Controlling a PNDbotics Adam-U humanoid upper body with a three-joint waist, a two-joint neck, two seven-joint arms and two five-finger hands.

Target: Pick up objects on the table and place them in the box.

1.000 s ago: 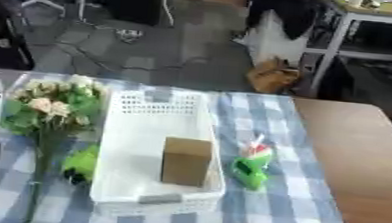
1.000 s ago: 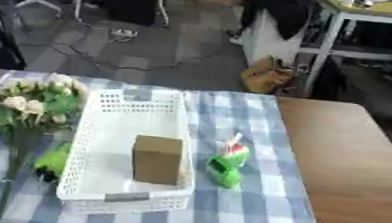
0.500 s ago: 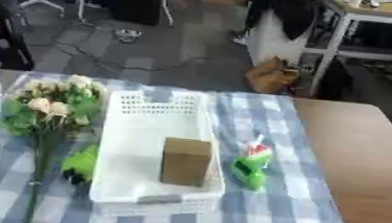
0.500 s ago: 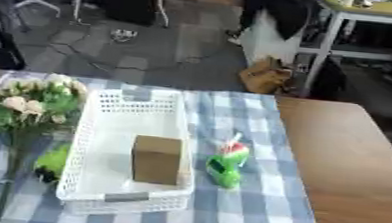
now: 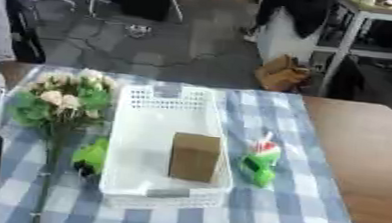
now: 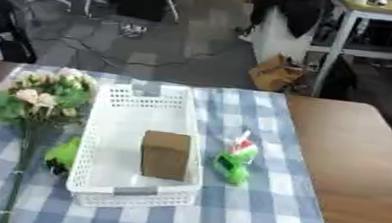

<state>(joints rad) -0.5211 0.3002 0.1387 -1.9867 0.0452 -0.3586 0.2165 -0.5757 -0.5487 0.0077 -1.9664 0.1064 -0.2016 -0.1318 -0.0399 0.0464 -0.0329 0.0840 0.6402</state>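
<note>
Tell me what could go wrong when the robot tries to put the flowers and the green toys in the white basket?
The flower bouquet has a long stem and looks longer than the white basket, so it might hang over the rim. The brown box already fills part of the floor. The small green toy lies tight between stem and basket wall, so fingers might bump either one.

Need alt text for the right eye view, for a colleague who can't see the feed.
A white perforated plastic basket sits on a blue-and-white checked tablecloth, holding a brown cardboard box. A bouquet of cream artificial flowers and a small green object lie to its left, a green and red toy to its right.
</note>
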